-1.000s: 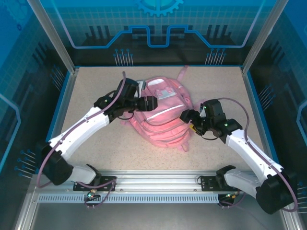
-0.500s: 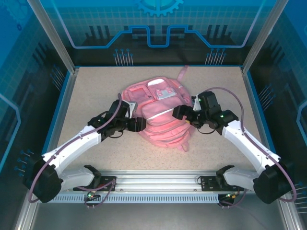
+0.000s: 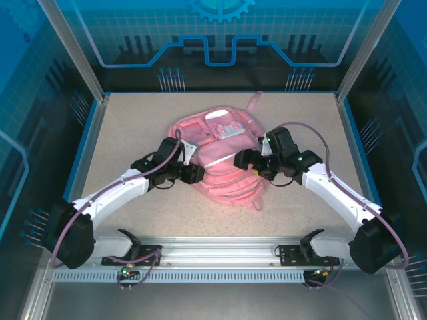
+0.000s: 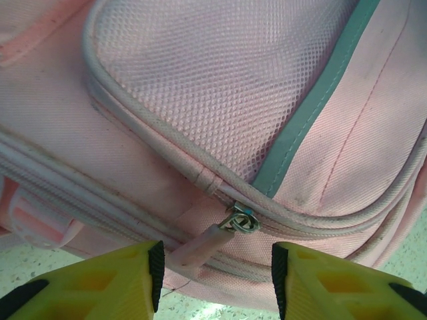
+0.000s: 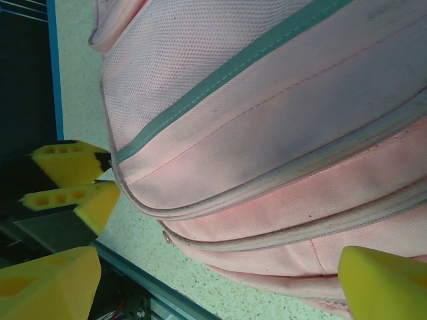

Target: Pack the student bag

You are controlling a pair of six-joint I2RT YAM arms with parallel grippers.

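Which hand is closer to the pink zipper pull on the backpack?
Left hand: open, straddling the zipper pull; the right hand is on the opposite side of the backpack.

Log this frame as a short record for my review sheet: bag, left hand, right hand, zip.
bag: pink student bag lying on the speckled table
left hand: left hand open at the bag's side, fingers either side of the pink zip pull, not closed on it
right hand: right hand open wide, at the bag's opposite side
zip: the zip by the pull looks closed
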